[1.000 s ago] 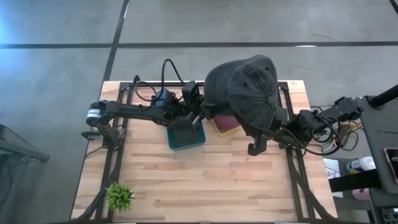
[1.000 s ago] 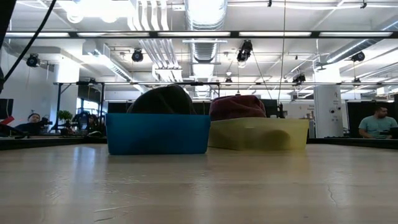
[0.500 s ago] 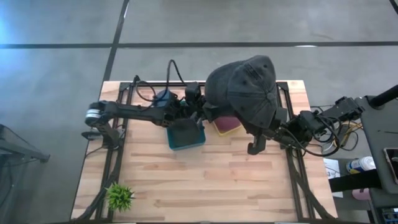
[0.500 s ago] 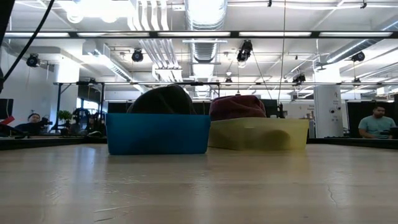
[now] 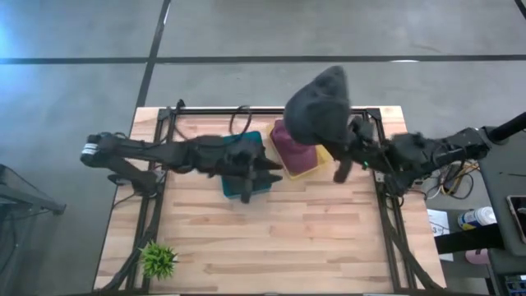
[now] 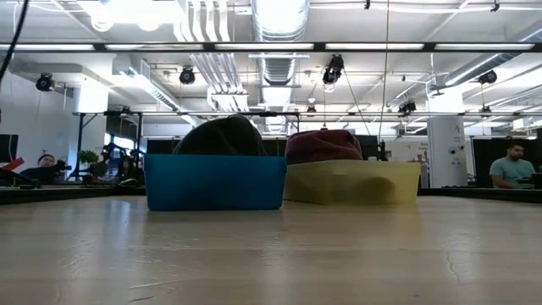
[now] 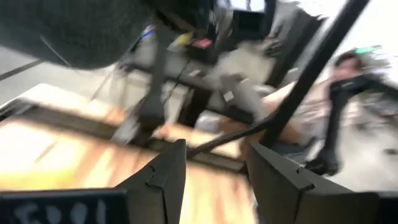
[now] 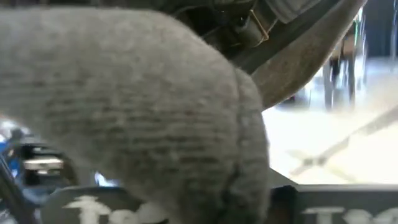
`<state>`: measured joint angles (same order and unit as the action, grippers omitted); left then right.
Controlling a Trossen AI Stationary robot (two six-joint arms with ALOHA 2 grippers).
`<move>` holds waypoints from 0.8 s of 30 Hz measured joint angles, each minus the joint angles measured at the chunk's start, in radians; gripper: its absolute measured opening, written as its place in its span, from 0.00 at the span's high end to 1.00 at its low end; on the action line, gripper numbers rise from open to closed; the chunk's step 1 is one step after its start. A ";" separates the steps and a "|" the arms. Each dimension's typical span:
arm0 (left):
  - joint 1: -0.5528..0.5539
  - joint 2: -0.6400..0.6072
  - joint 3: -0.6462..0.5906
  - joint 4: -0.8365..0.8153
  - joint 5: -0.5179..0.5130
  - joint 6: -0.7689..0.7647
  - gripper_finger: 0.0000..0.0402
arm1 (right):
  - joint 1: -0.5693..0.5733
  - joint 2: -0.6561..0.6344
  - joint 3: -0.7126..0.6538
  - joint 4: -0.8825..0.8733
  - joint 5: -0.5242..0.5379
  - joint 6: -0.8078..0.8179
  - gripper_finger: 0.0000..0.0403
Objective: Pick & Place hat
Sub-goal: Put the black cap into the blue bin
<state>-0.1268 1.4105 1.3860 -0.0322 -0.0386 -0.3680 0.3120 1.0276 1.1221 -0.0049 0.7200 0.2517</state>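
Since the earlier frame the left arm has swung back off the hat; its left gripper (image 5: 265,171) now sits over the blue bin (image 5: 238,186), near table centre. The grey hat (image 5: 318,105), spread wide between both arms before, now hangs bunched and narrower from the right arm alone.

Near to far in the high view: small green plant (image 5: 157,260) at 7 o'clock on the wooden table (image 5: 271,238), well apart from everything. Mid-table, blue bin with left gripper above it, fingers apart and holding nothing; left wrist view shows both dark fingers (image 7: 160,179) spread with bare table between them. Just beside the bin at its 3 o'clock, the yellow bin (image 5: 306,168) with a maroon hat (image 5: 289,145) in it. Low view shows a dark hat (image 6: 220,135) mounded in the blue bin and the maroon one in the yellow bin, bins touching or nearly so.

Right gripper (image 5: 349,148) is at 2 o'clock, near the yellow bin's far-right corner, clamped on the grey hat's edge. The hat is raised off the table, hanging over the yellow bin's far side at 1 o'clock. Right wrist view: grey fabric (image 8: 130,112) fills the frame right at the jaws.
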 joint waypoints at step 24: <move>-0.371 -0.596 -0.671 -0.049 -0.641 -0.444 0.60 | -0.613 0.632 0.018 0.139 -1.445 0.220 0.97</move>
<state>-0.4975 0.8142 0.7148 -0.0808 -0.6800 -0.8117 -0.3006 1.6600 1.1402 0.1337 -0.7254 0.4712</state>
